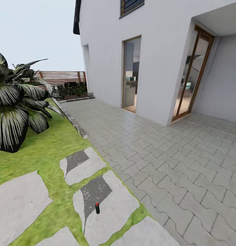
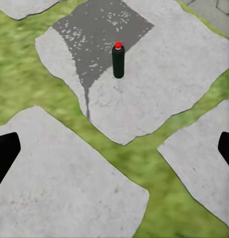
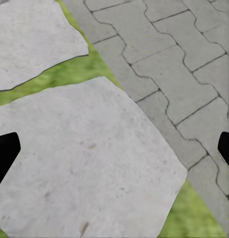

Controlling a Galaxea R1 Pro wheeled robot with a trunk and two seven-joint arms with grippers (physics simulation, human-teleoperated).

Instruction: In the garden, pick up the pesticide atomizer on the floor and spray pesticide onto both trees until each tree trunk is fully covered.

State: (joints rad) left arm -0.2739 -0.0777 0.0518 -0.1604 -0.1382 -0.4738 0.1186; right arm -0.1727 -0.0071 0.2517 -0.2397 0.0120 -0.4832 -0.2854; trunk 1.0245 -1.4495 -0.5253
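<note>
The pesticide atomizer (image 1: pixel 97 208) stands upright on a pale stepping stone (image 1: pixel 111 205), near in the head view and a little left of centre, its red cap on top and a dark grey patch on the stone behind it. Grass (image 1: pixel 46 150) runs between the slabs. A striped palm-like plant (image 1: pixel 15 102) sits at far left, the grey paving (image 1: pixel 172 153) spreads right toward the white house (image 1: pixel 158 51), and a slatted fence (image 1: pixel 59 77) closes the far edge.

The left gripper (image 2: pixel 114 153) hangs wide open and empty above the stones, the atomizer (image 2: pixel 118 60) standing apart beyond its fingertips (image 2: pixel 5 153). The right gripper (image 3: pixel 114 151) is likewise spread wide, holding nothing, over another slab (image 3: pixel 89 158) beside the paving.
</note>
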